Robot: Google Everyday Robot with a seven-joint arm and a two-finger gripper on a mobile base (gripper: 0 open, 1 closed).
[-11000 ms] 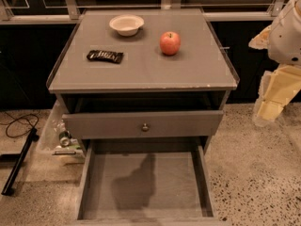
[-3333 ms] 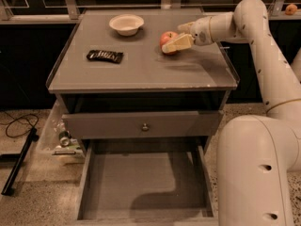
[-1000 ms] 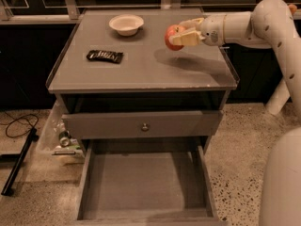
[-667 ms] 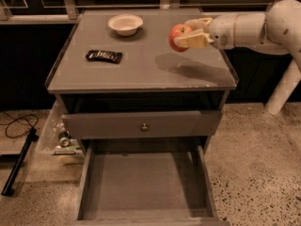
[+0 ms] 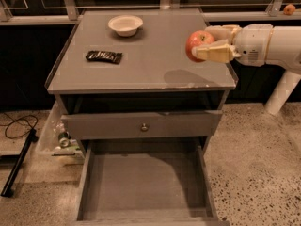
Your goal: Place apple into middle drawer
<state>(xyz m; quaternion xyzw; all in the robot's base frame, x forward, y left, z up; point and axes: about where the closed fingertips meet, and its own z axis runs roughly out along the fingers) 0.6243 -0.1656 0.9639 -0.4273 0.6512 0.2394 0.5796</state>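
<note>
Now the apple is up in the air, gripped over the right side of the cabinet top.

Coming in from the right, the gripper has its two pale fingers clamped on the apple, one on the far side and one on the near side, and a shadow lies on the grey surface beneath. Well below, the middle drawer stands pulled far out at the front of the cabinet, its flat grey floor showing from wall to wall. Above it, the drawer with the small round knob sits only slightly out. On the cabinet top, a white bowl sits near the back and a dark candy bar lies towards the left. A tiny orange fruit rests on the ledge at far right.
</note>
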